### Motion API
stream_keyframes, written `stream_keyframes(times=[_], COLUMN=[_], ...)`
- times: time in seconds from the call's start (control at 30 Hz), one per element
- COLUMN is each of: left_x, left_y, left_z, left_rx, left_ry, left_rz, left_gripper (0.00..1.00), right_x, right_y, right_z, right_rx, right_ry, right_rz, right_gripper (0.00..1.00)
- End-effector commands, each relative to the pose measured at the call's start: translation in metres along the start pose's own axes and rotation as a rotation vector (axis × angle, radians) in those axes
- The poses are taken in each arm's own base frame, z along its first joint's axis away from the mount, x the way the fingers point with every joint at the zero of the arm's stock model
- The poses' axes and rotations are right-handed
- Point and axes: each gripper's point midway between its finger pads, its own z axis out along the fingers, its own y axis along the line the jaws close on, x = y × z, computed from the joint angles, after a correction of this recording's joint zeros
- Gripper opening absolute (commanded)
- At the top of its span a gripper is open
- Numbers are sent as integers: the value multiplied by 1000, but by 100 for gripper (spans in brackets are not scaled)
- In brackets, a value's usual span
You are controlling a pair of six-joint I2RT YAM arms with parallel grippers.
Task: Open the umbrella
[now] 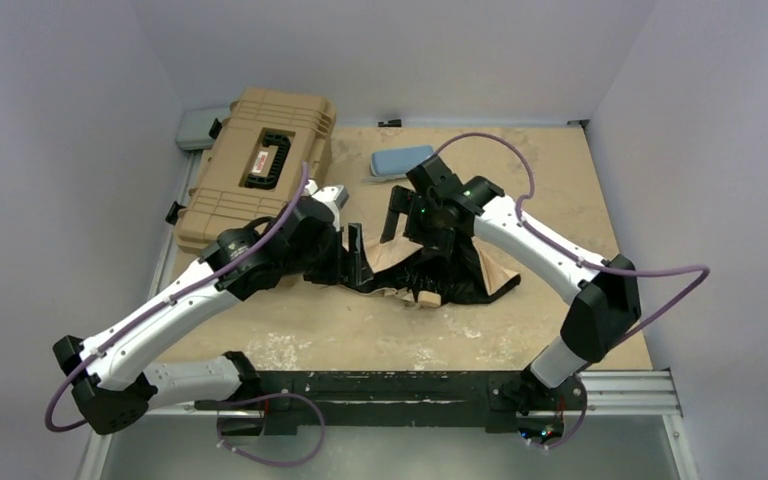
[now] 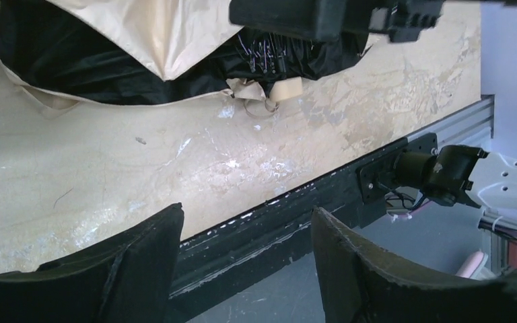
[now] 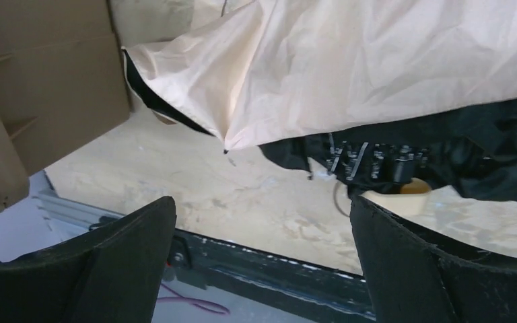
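**A:** Where is the umbrella?

**B:** Slumped on the worktop between the two arms. The cloth is half loose, so both the beige side and the black underside show. Its small round handle points toward the near edge.

**A:** Is either hand on it?

**B:** No. The left hand has its fingers apart with only bare worktop between them. The right hand is spread wide over the canopy and holds nothing.

**A:** So how should the opening be done?

**B:** I'd have one hand pin the handle. The other should take the runner, where the ribs bunch together, and slide it along the shaft away from the handle. Grabbing cloth alone would only drag the whole thing.

**A:** Can you see the shaft?

**B:** Not clearly. It is buried under black folds, so the runner's place is a guess.

**A:** Anything in the way?

**B:** The tan hard case sits close on the left. A spreading canopy may catch on it, so lift the umbrella clear first.
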Motion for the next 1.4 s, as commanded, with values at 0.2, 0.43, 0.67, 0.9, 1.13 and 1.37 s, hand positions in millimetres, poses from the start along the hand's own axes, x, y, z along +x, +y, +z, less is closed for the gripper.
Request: stream_keyframes(times=[0.2,0.43,0.67,0.9,1.13,1.37], left_x=[24,54,72,87,88,96], left_y=[-46,-57,-70,-73,-73,-49], left_z=[28,100,159,201,224,232], left_rx=[35,-124,-160,-171,-228,-328], left_ry=[124,273,335,364,361,374], left_rz=[222,316,262,245,219,232], left_gripper=[63,68,66,64,57,43], right_x=[-59,-25,-14,3,8,4], right_y=[-75,-129,-139,-136,-133,-128], right_z=[-106,-126,-162,-176,-180,-181], right_rx=[73,174,147,75,47,46], right_ry=[-270,-310,-374,-353,-338,-327], right_rz=[-76,47,50,34,-12,-69], right_gripper=[87,84,79,78,77,77])
